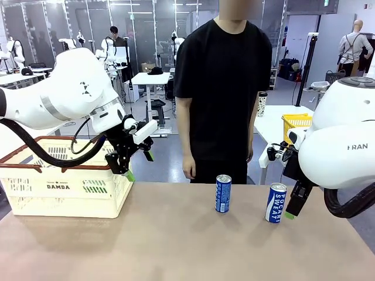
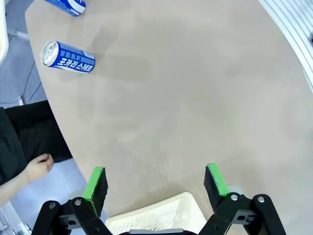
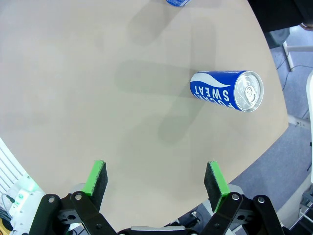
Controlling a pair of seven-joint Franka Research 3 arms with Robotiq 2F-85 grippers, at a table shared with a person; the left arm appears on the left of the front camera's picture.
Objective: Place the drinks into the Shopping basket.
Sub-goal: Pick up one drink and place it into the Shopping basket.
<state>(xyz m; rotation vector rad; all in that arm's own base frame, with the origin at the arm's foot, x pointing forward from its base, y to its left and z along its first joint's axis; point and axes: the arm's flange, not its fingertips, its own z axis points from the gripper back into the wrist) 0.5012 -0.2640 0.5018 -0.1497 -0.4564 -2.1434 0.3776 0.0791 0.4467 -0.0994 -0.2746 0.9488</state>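
The near half of the beige tabletop [image 1: 176,252] lies open from left to right. Toward the far edge two upright blue metal cans stand apart, one [image 1: 222,193] at the middle and one [image 1: 275,202] to the right, with a gap between them. The right arm's spread fingers [image 1: 290,214] hang just right of the second can. At far left the open-topped cream lattice basket [image 1: 64,196] has its right corner under the left arm's spread fingers [image 1: 128,173]. A person [image 1: 222,88] stands beyond the far edge.
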